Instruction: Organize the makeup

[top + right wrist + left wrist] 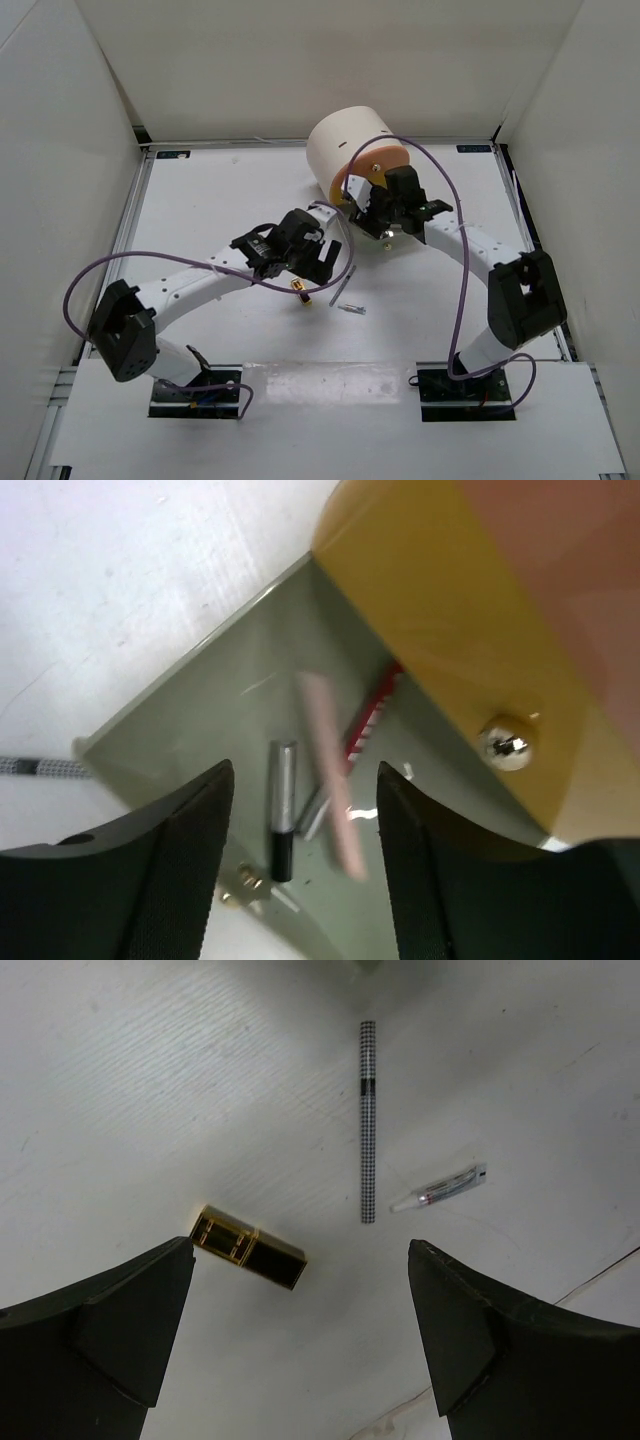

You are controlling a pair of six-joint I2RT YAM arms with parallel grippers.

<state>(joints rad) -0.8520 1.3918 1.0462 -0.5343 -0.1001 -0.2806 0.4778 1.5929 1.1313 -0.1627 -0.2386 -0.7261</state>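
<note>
The left gripper (301, 1246) is wide open over the gold lipstick (248, 1248). The right gripper (305, 772) is open above the drawer (200, 720), over a blurry, maybe loose, pink stick (336, 815).

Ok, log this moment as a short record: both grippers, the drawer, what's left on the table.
left gripper: open, above the gold lipstick
right gripper: open, over the pulled-out drawer
drawer contents: silver-black tube, blurred pink stick
table: gold lipstick, checked pencil, small clear tube, all lying flat and apart
</note>
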